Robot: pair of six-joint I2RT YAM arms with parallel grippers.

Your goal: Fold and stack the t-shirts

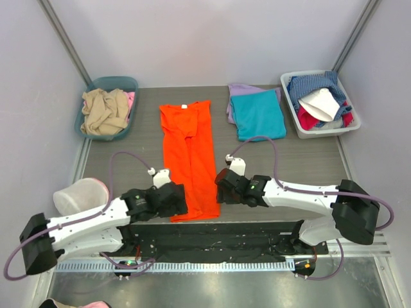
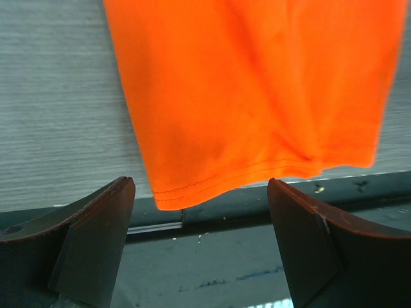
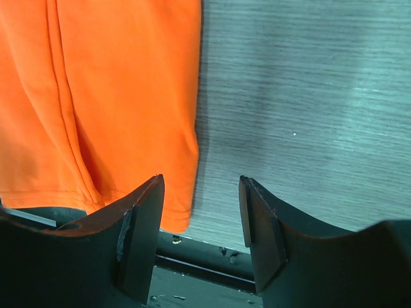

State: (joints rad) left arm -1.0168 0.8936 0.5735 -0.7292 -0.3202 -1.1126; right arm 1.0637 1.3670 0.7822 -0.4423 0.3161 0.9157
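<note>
Okay, so from the top view our orange t-shirt [image 1: 189,160] lies flat on the tabletop [image 1: 308,160] as a long narrow strip. The sides are folded in, the collar is at the far end and the hem is right at the near edge. The teal t-shirt [image 1: 260,114] sits folded on top of the lavender t-shirt [image 1: 237,91] at the far right, well apart from the orange one. The left claw [image 1: 174,200] and right claw [image 1: 223,185] sit at the strip's two near corners. Over in the left wrist view, the left claw [image 2: 200,192] is spread wide with nothing pinched, and the hem pokes just past the tabletop's edge between its fingers. In the right wrist view, the right claw [image 3: 200,183] is also spread, less wide, and holds nothing. The shirt's right edge is just beside its inner finger. We reckon this cloth is light, thin and totally floppy, so it'll sag and slide the moment only one side goes up. Since the folded-in sides stack a few layers at the hem, we'd pinch both near corners deep enough to catch every layer. Then we'd lift them together and carry the hem toward the collar, or the top layer may just peel off.
</note>
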